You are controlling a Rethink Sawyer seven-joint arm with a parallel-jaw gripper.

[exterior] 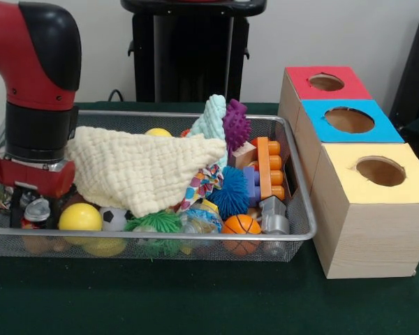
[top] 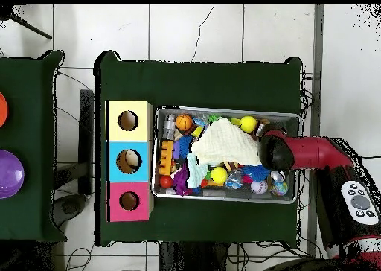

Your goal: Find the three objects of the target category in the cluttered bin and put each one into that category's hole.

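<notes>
wire-mesh bin (exterior: pixel 293 236) sitting crowded on the green tabletop (exterior: pixel 195 300), red-topped box's hole (exterior: pixel 326 82) showing nothing, gripper (exterior: pixel 29 209) dipping among toys beside the cream cloth (exterior: pixel 140 171), finger state impossible to tell, sorting seemingly barely starting.

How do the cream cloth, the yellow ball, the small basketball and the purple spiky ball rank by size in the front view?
Largest to smallest:
1. cream cloth
2. yellow ball
3. small basketball and purple spiky ball: they look alike, and the purple one lies farther back, so I cannot rank them.
</notes>
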